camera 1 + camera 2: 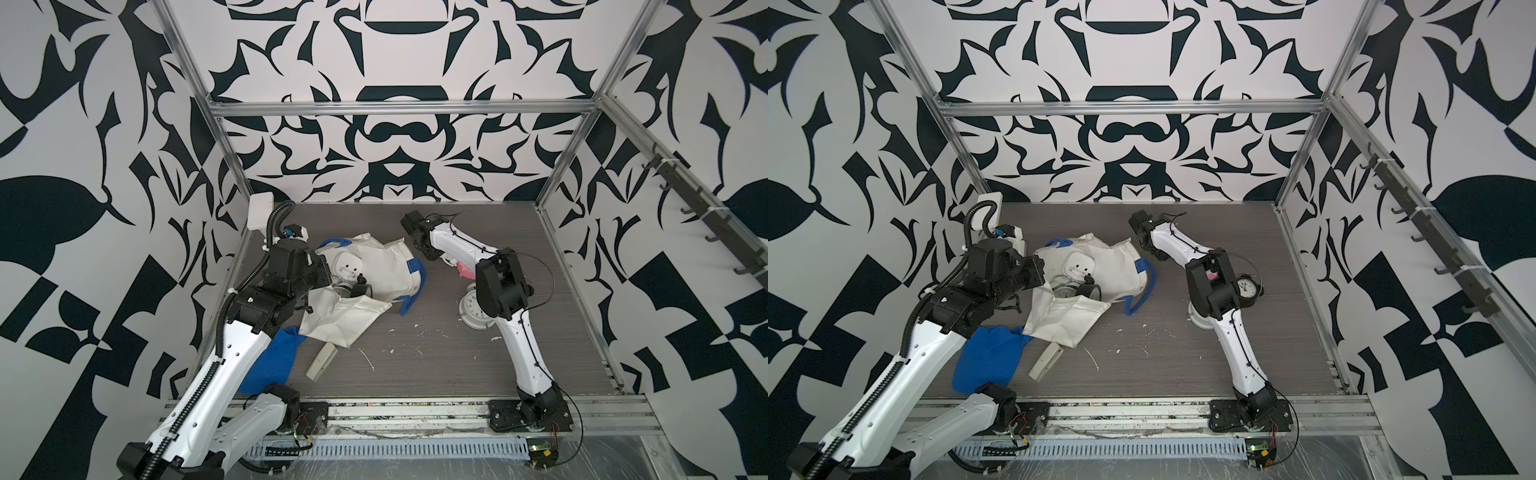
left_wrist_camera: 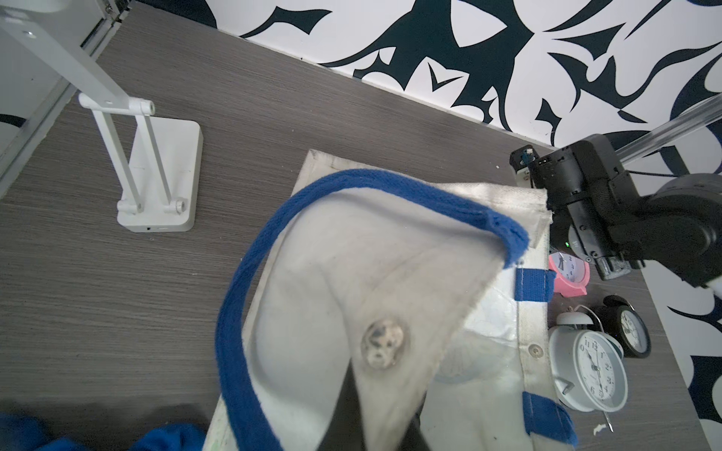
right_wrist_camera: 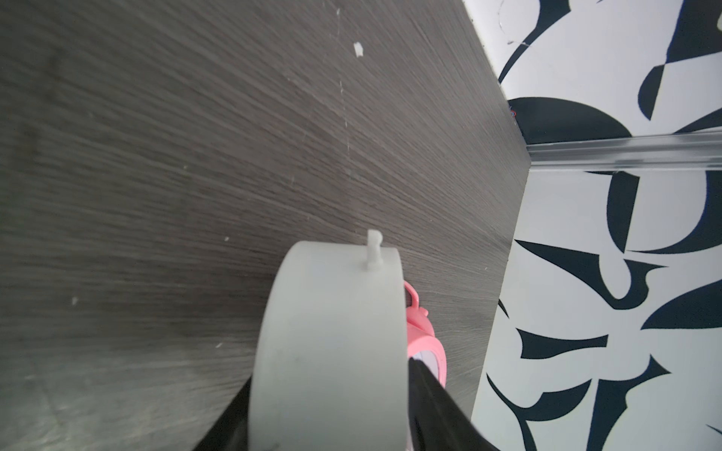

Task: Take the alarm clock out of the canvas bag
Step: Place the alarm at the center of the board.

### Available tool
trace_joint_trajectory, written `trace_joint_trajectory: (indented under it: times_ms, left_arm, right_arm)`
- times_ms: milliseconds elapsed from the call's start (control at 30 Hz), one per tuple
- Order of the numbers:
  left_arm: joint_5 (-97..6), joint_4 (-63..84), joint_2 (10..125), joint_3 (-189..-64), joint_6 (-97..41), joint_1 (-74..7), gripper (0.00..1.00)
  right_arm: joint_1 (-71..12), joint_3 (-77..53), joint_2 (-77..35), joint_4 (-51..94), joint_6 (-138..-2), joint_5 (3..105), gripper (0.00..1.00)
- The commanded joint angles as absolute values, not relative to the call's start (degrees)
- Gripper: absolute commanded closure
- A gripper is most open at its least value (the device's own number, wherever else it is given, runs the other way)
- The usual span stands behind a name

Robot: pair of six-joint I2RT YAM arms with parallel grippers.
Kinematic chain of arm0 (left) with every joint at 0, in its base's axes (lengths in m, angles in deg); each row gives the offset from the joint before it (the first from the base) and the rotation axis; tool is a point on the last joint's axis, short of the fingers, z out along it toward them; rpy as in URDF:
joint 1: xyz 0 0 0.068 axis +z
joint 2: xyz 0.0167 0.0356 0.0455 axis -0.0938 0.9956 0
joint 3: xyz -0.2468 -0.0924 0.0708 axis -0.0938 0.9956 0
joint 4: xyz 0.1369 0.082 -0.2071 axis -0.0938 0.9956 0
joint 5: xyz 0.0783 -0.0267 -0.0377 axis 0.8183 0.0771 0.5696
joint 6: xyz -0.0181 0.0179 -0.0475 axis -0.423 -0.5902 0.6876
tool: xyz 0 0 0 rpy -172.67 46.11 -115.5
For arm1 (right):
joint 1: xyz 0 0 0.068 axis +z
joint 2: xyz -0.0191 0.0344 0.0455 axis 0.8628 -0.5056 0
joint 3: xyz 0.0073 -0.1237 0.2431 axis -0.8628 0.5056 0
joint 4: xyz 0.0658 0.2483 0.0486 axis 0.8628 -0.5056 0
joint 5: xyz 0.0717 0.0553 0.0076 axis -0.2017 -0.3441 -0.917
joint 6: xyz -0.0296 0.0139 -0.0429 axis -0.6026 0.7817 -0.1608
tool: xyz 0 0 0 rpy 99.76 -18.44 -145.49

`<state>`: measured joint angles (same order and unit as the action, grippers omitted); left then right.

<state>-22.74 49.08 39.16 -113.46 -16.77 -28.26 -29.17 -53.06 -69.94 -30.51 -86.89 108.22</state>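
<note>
From my console, the fingers of the right claw [image 2: 611, 268] flank the white alarm clock [image 3: 332, 343]; I cannot tell whether they clamp it. The clock is outside the canvas bag [image 1: 386, 266], right of its far corner, just beside a pink clock [image 2: 568, 273]. The left claw [image 2: 375, 427] is pinched tight on the bag's cloth.

Pale clock [image 3: 332, 308], seemingly in claw [image 3: 330, 375]

Black-and-white patterned walls [image 1: 395, 137] enclose a grey wood-grain table [image 1: 436, 353] framed by aluminium rails [image 1: 399, 109].
</note>
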Motion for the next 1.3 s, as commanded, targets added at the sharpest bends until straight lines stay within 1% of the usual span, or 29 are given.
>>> trace_joint_trajectory:
  times_ms: [0, 400, 833, 933, 1267]
  left_arm:
    - [-23.58, 44.91, 38.5, -114.02, -16.24, -28.14, 1.0]
    - [-23.82, 45.03, 38.41, -113.6, -16.34, -28.07, 1.0]
    - [-24.26, 44.93, 38.69, -113.52, -16.32, -28.07, 1.0]
    - [-24.33, 44.82, 38.76, -113.44, -16.33, -28.1, 1.0]
    - [-24.63, 44.87, 38.94, -114.02, -16.41, -28.11, 1.0]
  right_arm:
    - [-29.39, -53.87, -70.51, -30.72, -85.9, 108.66, 0.4]
    - [-29.35, -55.08, -72.08, -31.12, -84.89, 107.88, 0.34]
    - [-29.39, -55.05, -69.94, -32.43, -84.12, 105.61, 0.28]
    - [-29.39, -55.92, -70.16, -33.43, -84.16, 105.25, 0.24]
    - [-29.35, -57.25, -69.69, -35.87, -83.4, 104.8, 0.17]
